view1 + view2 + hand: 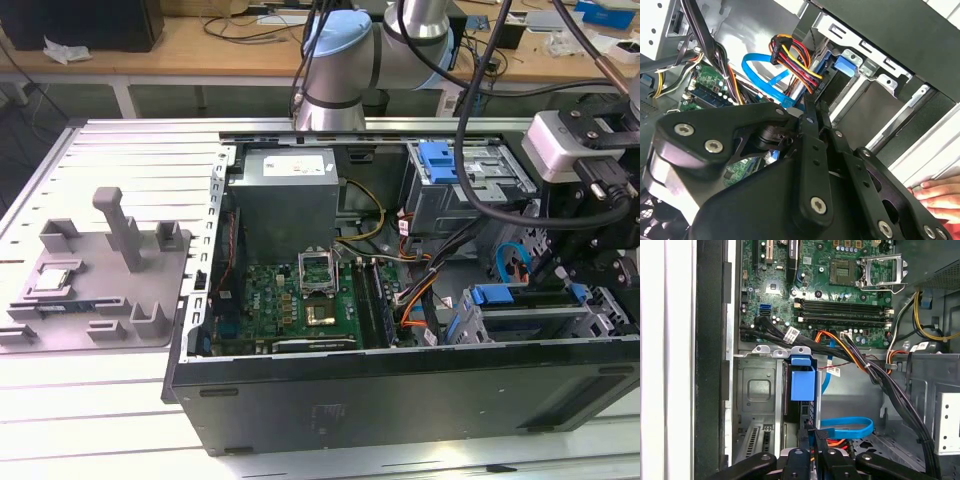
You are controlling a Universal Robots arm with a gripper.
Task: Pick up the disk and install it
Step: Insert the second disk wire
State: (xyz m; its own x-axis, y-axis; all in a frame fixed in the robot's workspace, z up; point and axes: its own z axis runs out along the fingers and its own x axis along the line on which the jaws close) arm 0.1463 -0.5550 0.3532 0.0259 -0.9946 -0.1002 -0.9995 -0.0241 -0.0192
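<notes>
The disk (802, 382) stands edge-on in a slot of the grey drive bay (757, 390) at the case's front corner, its blue carrier end facing up in the first wrist view. That blue carrier (492, 295) also shows at the exterior view's right, and as a blue tab (845, 64) in the second wrist view. My gripper (812, 434) is at the disk's cable end, fingers close together, with something thin between them. In the second wrist view, the gripper (812, 107) points into the bay beside the bundled cables.
Orange and black cables (860, 362) and a blue data cable (850, 426) cross beside the bay. A blue latch on a grey cage (440, 160) sits behind. The motherboard (300, 305) lies mid-case. A grey fixture (100, 275) lies at the exterior view's left. A hand (935, 192) rests on the table edge.
</notes>
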